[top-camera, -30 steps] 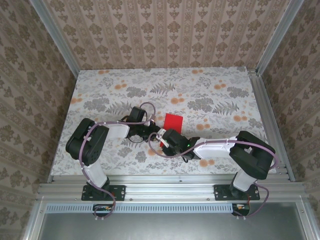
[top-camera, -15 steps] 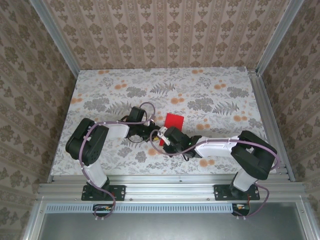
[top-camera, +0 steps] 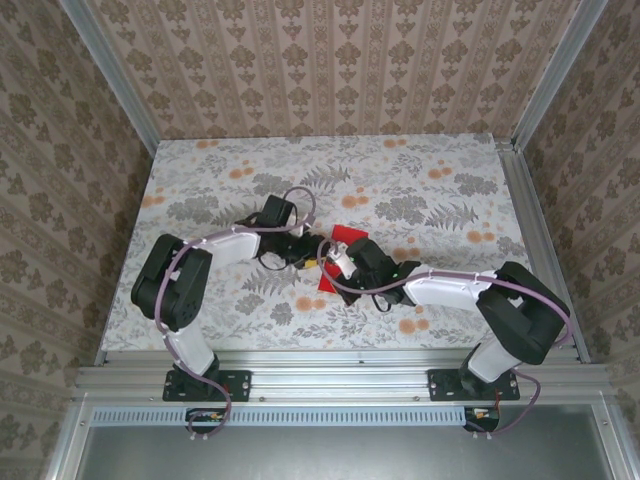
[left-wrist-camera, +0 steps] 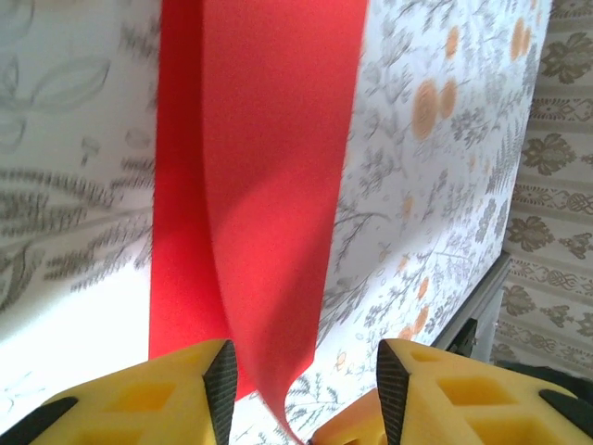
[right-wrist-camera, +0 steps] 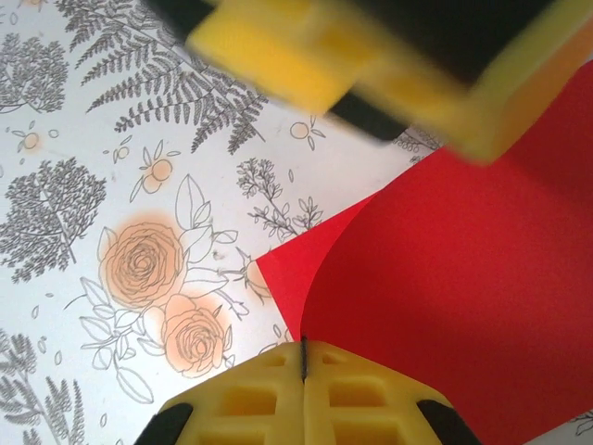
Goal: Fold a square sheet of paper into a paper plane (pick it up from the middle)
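Note:
The square sheet of paper (top-camera: pixel 349 237) is bright red and lies mid-table on the floral cloth, one flap curled up off its lower layer. My right gripper (top-camera: pixel 336 263) is shut on the edge of that raised flap; in the right wrist view its jaws (right-wrist-camera: pixel 304 350) pinch the paper (right-wrist-camera: pixel 445 278) where the curl meets them. My left gripper (top-camera: pixel 308 257) stands open just left of it. In the left wrist view the paper (left-wrist-camera: pixel 269 139) hangs down between the spread fingers (left-wrist-camera: pixel 306 371), near the left pad, unpinched. The left gripper's yellow fingers (right-wrist-camera: pixel 278 56) appear blurred at the top of the right wrist view.
The table (top-camera: pixel 430 190) has a grey and orange floral cloth. Patterned walls and metal frame posts close it in at the back and sides. A frame rail (left-wrist-camera: pixel 482 311) marks the table's edge in the left wrist view. Both arm bases sit at the near rail (top-camera: pixel 340 380).
The left gripper has opened and let go of the paper. Both grippers moved slightly away from the near edge, and the right one has closed and now holds the flap up.

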Controlling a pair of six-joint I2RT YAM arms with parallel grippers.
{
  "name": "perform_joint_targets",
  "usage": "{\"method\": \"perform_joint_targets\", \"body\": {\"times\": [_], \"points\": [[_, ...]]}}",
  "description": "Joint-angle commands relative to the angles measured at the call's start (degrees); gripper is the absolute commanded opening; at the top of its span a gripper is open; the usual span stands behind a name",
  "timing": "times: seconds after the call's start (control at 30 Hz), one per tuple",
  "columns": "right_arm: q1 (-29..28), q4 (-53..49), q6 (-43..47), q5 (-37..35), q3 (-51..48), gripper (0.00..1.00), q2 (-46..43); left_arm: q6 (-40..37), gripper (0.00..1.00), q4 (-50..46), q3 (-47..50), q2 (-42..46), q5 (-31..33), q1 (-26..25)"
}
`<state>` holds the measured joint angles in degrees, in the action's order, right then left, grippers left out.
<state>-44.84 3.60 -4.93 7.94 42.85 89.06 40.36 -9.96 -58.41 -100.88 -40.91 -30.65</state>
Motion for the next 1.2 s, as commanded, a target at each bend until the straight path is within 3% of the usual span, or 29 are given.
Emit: {"method": "perform_joint_targets", "body": {"times": [0.0, 0.27, 0.67, 1.17], "points": [[0.4, -1.2, -1.2, 4.4, -0.8, 0.0, -2.0, -6.5, 0.47, -7.5, -5.2, -2.4, 2.2, 0.4], [1.5, -0.6, -2.4, 7.9, -1.5, 0.0, -2.7, -9.8, 0.46, -11.2, -15.8, -10.2, -0.6, -0.7], [2.5, -1.1, -2.6, 9.9, -1.5, 0.0, -2.8, -13.7, 0.42, -14.2, -21.3, -17.6, -3.1, -2.5], [5.4, -2.4, -1.7, 10.2, -1.0, 0.0, -2.3, -22.6, 0.38, -24.1, -22.4, -21.7, 1.2, -2.8]]}}
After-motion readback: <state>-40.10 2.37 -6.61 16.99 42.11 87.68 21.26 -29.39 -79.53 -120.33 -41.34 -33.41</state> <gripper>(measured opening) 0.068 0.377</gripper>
